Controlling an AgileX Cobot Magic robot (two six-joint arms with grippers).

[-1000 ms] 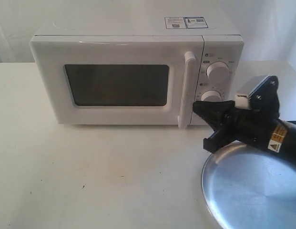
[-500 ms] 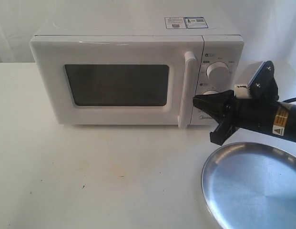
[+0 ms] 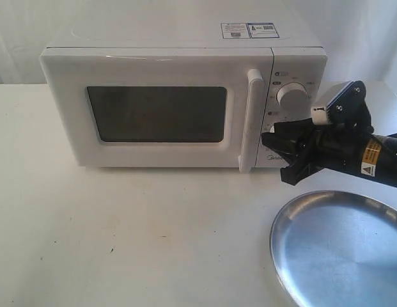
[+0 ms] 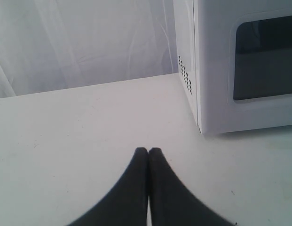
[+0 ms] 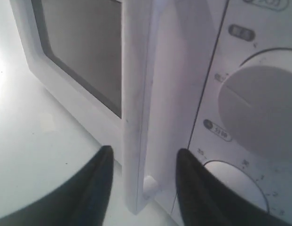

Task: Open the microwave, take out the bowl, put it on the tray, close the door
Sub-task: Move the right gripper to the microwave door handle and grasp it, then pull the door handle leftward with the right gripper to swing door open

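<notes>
The white microwave [image 3: 160, 70] stands at the back of the table with its door [image 3: 70, 115] shut. My right gripper [image 3: 276, 158] is open just in front of the lower end of the long vertical handle [image 3: 252, 121]. In the right wrist view the handle [image 5: 136, 108] runs between the two spread fingers of that gripper [image 5: 145, 157], and neither finger touches it. The silver tray [image 3: 342, 256] lies at the front right, with nothing on it. My left gripper [image 4: 148, 150] is shut on nothing, over the table beside the microwave's [image 4: 214, 70] left side. The bowl is hidden.
Two round dials [image 3: 291, 96] sit right of the handle, close to my right gripper. A white curtain hangs behind the table [image 3: 121, 236]. The right arm's black body reaches in above the tray's far rim.
My right gripper has come down a little from over the tray's edge and moved towards the microwave, ending with its open fingers just short of the lower handle. The left gripper was already shut and has not moved.
</notes>
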